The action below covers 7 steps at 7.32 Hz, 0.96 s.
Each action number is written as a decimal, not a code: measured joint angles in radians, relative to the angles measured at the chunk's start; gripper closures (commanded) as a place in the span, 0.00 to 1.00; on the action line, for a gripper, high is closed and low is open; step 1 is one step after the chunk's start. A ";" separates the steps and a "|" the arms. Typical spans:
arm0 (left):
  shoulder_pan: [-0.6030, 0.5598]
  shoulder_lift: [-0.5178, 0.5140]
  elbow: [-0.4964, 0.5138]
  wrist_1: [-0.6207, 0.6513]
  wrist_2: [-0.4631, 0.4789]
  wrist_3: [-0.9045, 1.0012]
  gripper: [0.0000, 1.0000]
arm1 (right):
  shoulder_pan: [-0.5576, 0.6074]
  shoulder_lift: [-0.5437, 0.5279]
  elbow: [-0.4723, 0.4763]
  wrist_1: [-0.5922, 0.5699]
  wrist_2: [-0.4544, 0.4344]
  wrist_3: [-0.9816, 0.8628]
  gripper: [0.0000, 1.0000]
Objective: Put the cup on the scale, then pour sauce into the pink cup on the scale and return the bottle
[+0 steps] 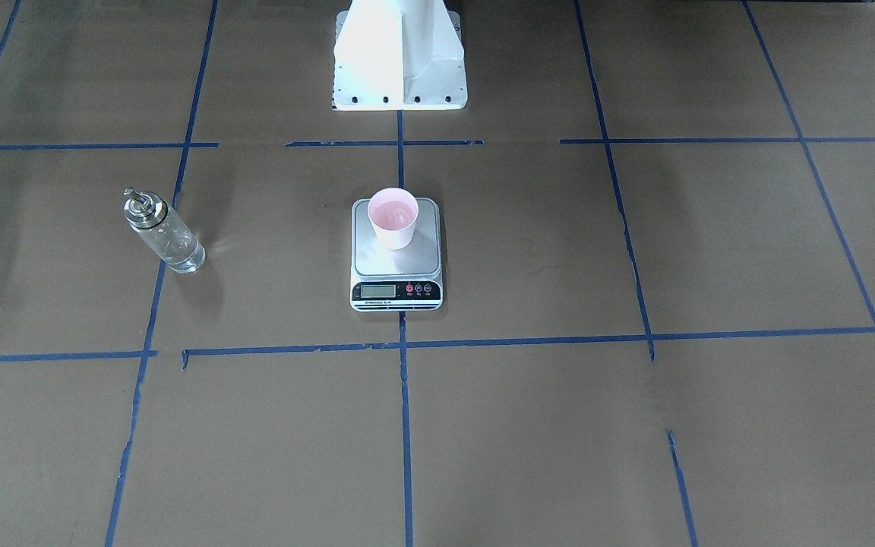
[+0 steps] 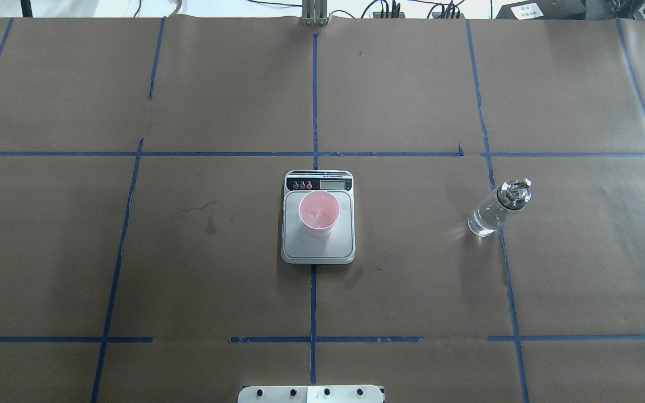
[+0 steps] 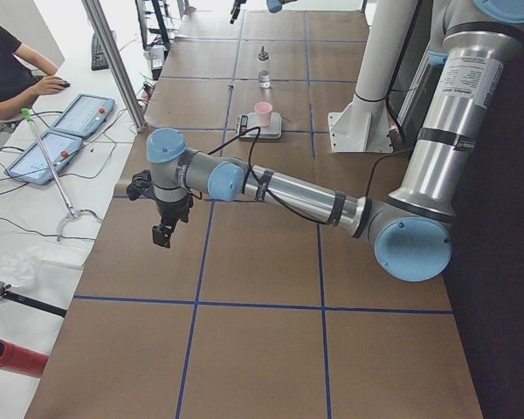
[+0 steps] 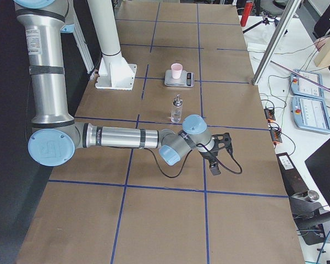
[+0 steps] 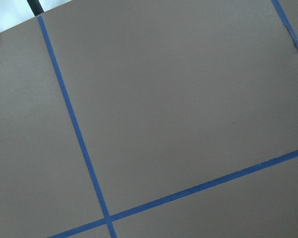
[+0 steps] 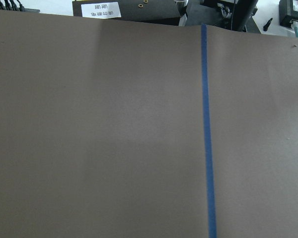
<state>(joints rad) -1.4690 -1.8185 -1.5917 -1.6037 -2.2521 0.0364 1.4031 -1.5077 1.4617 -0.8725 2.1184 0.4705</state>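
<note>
Brown tabletop (image 2: 188,84): cup (image 2: 319,212) upright on scale (image 2: 318,250), bottle (image 2: 493,211) upright, well apart. Left end effector (image 3: 161,236), right end effector (image 4: 215,169): cannot tell how open.

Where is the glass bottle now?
In the overhead view, the small clear glass bottle stands by a blue tape line, to the robot's right of the steel-grey square scale.

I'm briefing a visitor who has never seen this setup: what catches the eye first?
A pink cup stands on the scale at the centre of the table. A clear glass bottle with a silver spout stands upright on the robot's right, apart from them.
</note>
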 measured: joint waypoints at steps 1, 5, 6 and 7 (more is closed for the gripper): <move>-0.024 0.026 0.008 -0.003 -0.036 0.005 0.01 | 0.090 0.007 0.021 -0.129 0.105 -0.149 0.00; -0.090 0.157 0.012 -0.046 -0.102 0.067 0.00 | 0.206 -0.021 0.285 -0.831 0.188 -0.593 0.00; -0.105 0.163 0.014 -0.051 -0.102 0.040 0.00 | 0.220 -0.036 0.334 -0.935 0.156 -0.657 0.00; -0.125 0.164 0.012 -0.053 -0.099 0.006 0.00 | 0.225 -0.049 0.350 -0.973 0.137 -0.680 0.00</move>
<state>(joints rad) -1.5937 -1.6546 -1.5801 -1.6566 -2.3513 0.0423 1.6279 -1.5570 1.8122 -1.8454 2.2557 -0.2090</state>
